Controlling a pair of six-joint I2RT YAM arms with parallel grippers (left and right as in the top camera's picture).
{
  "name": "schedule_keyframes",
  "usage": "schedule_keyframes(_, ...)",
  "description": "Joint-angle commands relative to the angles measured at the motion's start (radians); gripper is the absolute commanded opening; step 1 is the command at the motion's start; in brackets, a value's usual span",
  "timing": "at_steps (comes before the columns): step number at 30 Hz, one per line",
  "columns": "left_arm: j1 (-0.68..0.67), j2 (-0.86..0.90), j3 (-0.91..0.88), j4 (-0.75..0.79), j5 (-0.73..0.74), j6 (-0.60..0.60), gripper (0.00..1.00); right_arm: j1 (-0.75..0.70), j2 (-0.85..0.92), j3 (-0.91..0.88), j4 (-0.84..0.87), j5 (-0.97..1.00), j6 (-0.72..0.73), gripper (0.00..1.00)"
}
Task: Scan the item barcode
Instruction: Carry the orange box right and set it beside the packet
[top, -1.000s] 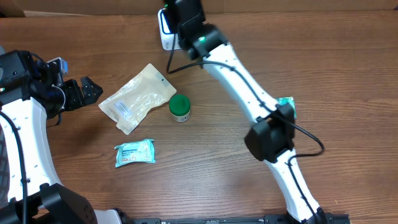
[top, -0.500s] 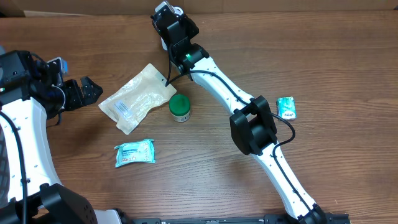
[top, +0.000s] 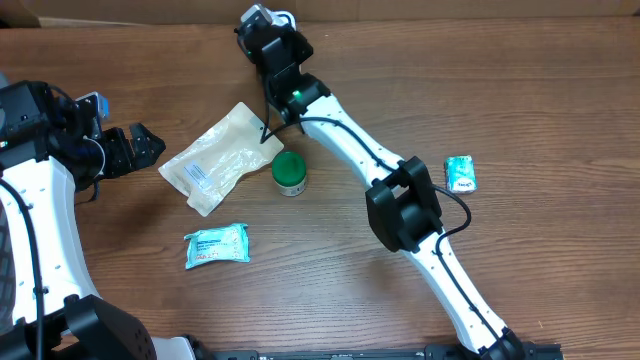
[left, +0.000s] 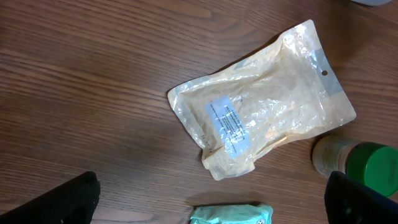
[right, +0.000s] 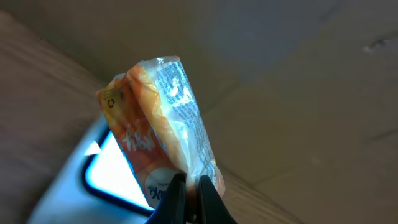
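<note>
My right gripper (right: 191, 186) is shut on the lower edge of an orange-and-white snack packet (right: 155, 124), which stands upright with its printed face turned toward the camera. Just behind and below the packet glows the bright window of the scanner (right: 109, 168). From overhead, the right gripper (top: 262, 30) hangs at the table's far edge and covers most of the scanner. My left gripper (top: 130, 148) is open at the left side, its fingers wide apart with nothing between them (left: 211, 180).
A clear pouch with a white label (top: 222, 158) (left: 261, 121) lies left of centre. A green-lidded jar (top: 290, 172) (left: 364, 168) stands beside it. One teal packet (top: 216, 245) (left: 230, 216) lies nearer the front, and a smaller teal packet (top: 461, 174) sits at the right.
The right arm swung its gripper and the packet to the left, over the scanner, which was already partly covered a second ago. The left arm has not moved.
</note>
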Motion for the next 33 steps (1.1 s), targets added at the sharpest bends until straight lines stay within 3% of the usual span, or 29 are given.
schedule_keyframes(1,-0.006,-0.010,0.001,0.003,0.004,-0.010,1.00,0.016,-0.075,0.016,-0.040,-0.079,0.112,0.04)
schedule_keyframes(9,-0.006,-0.010,0.001,0.003,0.004,-0.010,1.00,-0.006,-0.293,0.016,-0.294,-0.224,0.375,0.04)
schedule_keyframes(17,-0.006,-0.010,0.000,0.003,0.004,-0.010,1.00,-0.123,-0.541,0.016,-0.842,-0.479,0.759,0.04)
schedule_keyframes(25,-0.006,-0.010,0.000,0.003,0.004,-0.010,1.00,-0.310,-0.529,-0.012,-1.349,-0.484,0.860,0.04)
schedule_keyframes(33,-0.006,-0.010,0.000,0.003,0.004,-0.010,1.00,-0.424,-0.514,-0.280,-1.345,-0.538,0.872,0.04)
